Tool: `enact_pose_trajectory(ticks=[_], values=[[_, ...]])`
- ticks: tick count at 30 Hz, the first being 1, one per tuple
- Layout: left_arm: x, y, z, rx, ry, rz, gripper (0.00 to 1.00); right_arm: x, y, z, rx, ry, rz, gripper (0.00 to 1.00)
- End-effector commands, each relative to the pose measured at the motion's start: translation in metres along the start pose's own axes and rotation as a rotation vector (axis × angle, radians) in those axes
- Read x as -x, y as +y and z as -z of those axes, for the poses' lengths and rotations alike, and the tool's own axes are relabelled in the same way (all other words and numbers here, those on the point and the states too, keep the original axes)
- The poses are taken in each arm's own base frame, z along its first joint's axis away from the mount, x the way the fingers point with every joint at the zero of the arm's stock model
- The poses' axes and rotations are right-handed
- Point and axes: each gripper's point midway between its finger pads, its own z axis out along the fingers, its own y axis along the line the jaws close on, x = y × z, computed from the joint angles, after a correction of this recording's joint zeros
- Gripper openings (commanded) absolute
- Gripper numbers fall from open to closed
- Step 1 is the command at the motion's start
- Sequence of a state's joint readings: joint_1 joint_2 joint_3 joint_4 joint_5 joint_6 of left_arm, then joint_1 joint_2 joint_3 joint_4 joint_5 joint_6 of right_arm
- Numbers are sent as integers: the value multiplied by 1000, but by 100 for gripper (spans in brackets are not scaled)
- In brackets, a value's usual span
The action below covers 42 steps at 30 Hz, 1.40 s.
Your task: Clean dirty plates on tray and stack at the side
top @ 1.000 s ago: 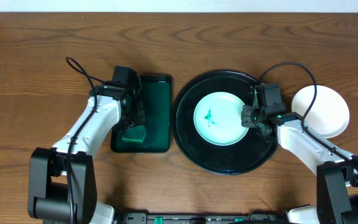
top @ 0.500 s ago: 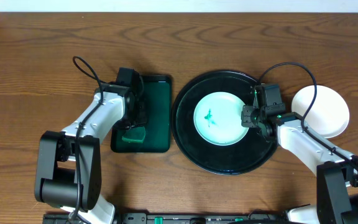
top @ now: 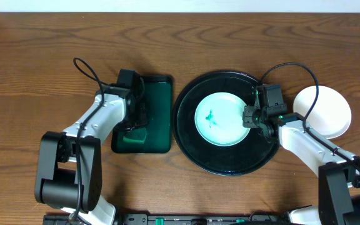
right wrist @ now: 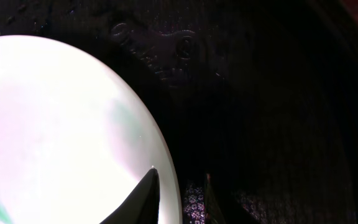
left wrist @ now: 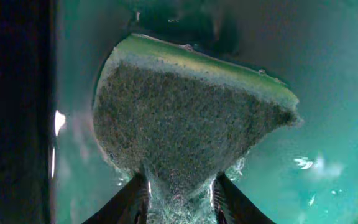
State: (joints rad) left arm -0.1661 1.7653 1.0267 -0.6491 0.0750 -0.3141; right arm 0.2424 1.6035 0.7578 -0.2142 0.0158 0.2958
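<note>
Wooden table [top: 42, 50], black tray [top: 189, 144] at centre, smeared plate [top: 222, 122] lying in it, rim pinched between right gripper [top: 247, 119] fingers. Left gripper [top: 136, 128] fingers squeezing sponge [left wrist: 185, 112] in green tray [top: 158, 106]. White plate [top: 327, 109] beside black tray.

- The desk [top: 30, 50] is of dark brown wood, with long wavy grain running from its left edge to its right edge.
- Its top fills nearly the whole overhead view.
- Beyond the far edge there is a narrow pale strip [top: 230, 5]; whether it is wall or floor I cannot tell.
- The light is soft and even, and there are only faint shadows on the wood.
</note>
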Motion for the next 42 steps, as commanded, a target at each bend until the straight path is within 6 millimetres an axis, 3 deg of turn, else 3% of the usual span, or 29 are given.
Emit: enact_pose_trajectory(ticks=[1, 3, 8, 17, 19, 20, 27, 42], values=[[-21, 10, -18, 39, 66, 0, 20, -2, 2, -2, 0, 6, 12, 21], [-19, 9, -16, 35, 57, -1, 8, -3, 2, -2, 0, 6, 12, 21], [-3, 1, 12, 3, -4, -2, 7, -2, 2, -2, 0, 6, 12, 24], [18, -10, 102, -102, -264, -8, 7, -2, 2, -2, 0, 6, 12, 74], [17, -10, 118, -120, -308, -8, 7, -2, 2, -2, 0, 6, 12, 88], [17, -10, 129, -133, -340, -9, 7, -2, 2, -2, -1, 6, 12, 99], [11, -8, 156, -160, -407, -10, 7, -3, 2, -2, -1, 8, 12, 99], [8, -7, 150, -151, -385, -10, 7, -3, 2, -2, -1, 7, 12, 99]])
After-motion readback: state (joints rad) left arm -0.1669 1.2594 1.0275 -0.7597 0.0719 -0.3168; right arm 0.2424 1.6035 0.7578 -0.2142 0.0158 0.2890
